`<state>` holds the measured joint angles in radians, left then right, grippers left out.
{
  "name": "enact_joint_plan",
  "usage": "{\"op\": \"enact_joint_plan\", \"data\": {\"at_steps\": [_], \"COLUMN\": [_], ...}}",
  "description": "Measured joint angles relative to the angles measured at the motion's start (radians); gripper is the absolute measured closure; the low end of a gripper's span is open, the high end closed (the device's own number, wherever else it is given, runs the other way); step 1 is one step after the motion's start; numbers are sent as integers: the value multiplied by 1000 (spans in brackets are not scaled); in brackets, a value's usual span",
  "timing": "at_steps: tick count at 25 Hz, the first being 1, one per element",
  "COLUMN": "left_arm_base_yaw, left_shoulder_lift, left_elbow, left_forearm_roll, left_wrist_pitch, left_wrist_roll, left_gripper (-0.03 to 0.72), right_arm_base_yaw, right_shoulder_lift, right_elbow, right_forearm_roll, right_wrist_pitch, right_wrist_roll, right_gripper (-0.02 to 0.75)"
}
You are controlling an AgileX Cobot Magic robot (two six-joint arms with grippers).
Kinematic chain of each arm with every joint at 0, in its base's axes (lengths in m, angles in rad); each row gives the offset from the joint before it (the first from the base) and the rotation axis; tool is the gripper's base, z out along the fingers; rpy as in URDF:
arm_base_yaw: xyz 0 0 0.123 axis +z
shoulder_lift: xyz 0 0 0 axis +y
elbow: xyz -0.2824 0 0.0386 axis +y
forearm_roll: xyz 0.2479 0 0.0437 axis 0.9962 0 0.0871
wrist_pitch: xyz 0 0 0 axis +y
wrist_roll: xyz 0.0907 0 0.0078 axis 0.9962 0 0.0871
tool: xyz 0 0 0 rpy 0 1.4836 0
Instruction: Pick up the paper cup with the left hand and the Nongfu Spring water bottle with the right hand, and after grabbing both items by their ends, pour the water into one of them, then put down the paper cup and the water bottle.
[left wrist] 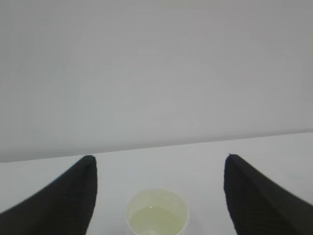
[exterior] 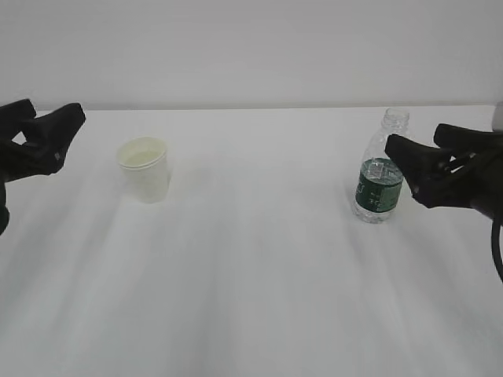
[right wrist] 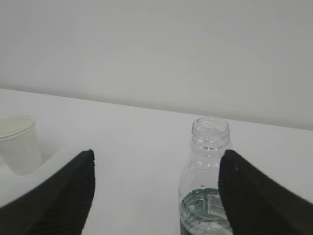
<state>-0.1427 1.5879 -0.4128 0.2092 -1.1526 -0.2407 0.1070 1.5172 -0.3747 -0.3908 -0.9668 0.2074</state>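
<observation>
On the white table [exterior: 251, 298], the paper cup [exterior: 145, 169] stands upright toward the left, with a pale liquid showing inside it from above in the left wrist view [left wrist: 156, 219]. Well apart from it, toward the right, the Nongfu Spring water bottle [exterior: 381, 174] stands upright too, capless, its green label band around the middle and its open neck clear in the right wrist view [right wrist: 209, 181]. At the left edge the left hand's pincer [exterior: 47, 133] hangs above the table, off to the side of the cup and not touching it; its jaws are spread wide and hold nothing. Over on the right, the right hand's pincer [exterior: 416, 153] sits just beside the bottle at neck height, jaws likewise spread wide, the bottle between the tips in the wrist view but not gripped.
</observation>
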Motion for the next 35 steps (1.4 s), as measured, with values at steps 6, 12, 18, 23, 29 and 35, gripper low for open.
{"op": "enact_joint_plan", "data": {"at_steps": [6,12,18,23,29,35], "left_arm_base_yaw": [0,0,0,0,0,0], "left_shoulder_lift": [-63,-156,-277,-373,-490,-584], "left_elbow": [2,2,4,6,7,7], "left_forearm_roll": [0,0,0,0,0,28], "left_wrist_pitch": [0,0,0,55,152,247], "left_wrist_roll": [0,0,0,0,0,0], "left_gripper": [111,112,112,118,136,137], "right_arm_base_yaw": [0,0,0,0,0,0], "right_shoulder_lift": [-102,-198,-299,-395,-546,-683], "right_elbow": [4,5,9,9,9,12], "right_forearm_roll": [-2,-4,-8,-12,-14,-14], "right_wrist_pitch": [72,137,213,282,397,518], "right_wrist_roll": [0,13,46,62,74,80], "right_gripper": [148,148,149,148,149,149]}}
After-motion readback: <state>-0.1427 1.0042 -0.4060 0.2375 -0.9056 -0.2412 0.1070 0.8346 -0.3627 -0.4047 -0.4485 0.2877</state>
